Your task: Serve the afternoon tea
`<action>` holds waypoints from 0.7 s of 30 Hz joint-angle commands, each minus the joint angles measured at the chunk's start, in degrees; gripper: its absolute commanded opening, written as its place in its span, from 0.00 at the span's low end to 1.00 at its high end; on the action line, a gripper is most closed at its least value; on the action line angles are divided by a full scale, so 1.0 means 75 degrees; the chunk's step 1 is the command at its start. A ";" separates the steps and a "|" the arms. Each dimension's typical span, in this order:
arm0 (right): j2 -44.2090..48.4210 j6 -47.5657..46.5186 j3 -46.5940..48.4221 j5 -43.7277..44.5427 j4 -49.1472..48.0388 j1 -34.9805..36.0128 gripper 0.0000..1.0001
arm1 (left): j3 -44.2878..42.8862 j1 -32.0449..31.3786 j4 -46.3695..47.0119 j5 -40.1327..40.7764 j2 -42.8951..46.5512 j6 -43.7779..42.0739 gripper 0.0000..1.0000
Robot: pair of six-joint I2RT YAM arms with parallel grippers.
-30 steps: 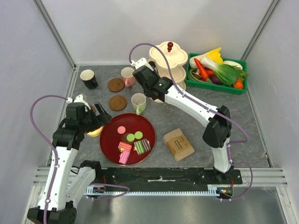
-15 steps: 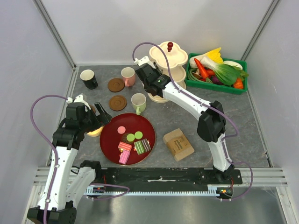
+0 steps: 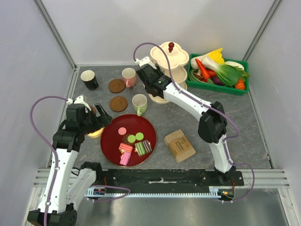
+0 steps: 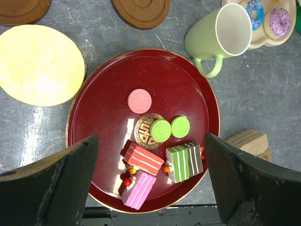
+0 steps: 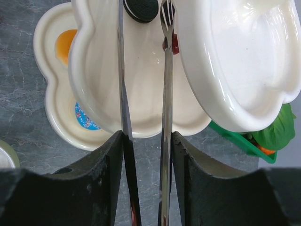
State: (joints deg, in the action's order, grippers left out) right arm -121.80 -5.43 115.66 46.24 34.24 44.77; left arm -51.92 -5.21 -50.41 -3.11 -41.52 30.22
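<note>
Dark macaron lies flat on the middle tier of the cream tiered stand, between the ends of the metal tongs; contact unclear. The right arm reaches far-left from its base, elbow bent, wrist beside the stand. The right gripper is clenched on the tongs, whose arms run straight ahead, slightly parted. The left gripper is released, fingers wide, above the red tray. On the tray, the red cake slice and pink cake slice lie diagonally. The pale-green mug sits just beyond the tray, handle toward it.
</note>
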 commanded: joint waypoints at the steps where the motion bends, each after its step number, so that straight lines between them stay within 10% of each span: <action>1: 0.0712 0.0196 -0.0150 0.0023 -0.0288 0.0018 0.51 | -0.0097 0.0004 0.0265 0.0005 0.0133 -0.0326 0.98; 21: 0.3137 0.0689 -0.2576 -0.1196 -0.0428 0.0522 0.51 | -0.0155 0.0015 0.0194 -0.0065 0.0133 -0.0220 0.98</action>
State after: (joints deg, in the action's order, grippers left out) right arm -104.55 -1.69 98.87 39.81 33.04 46.57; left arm -51.92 -5.21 -50.43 -3.16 -40.36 30.22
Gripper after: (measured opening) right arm 0.510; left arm 0.982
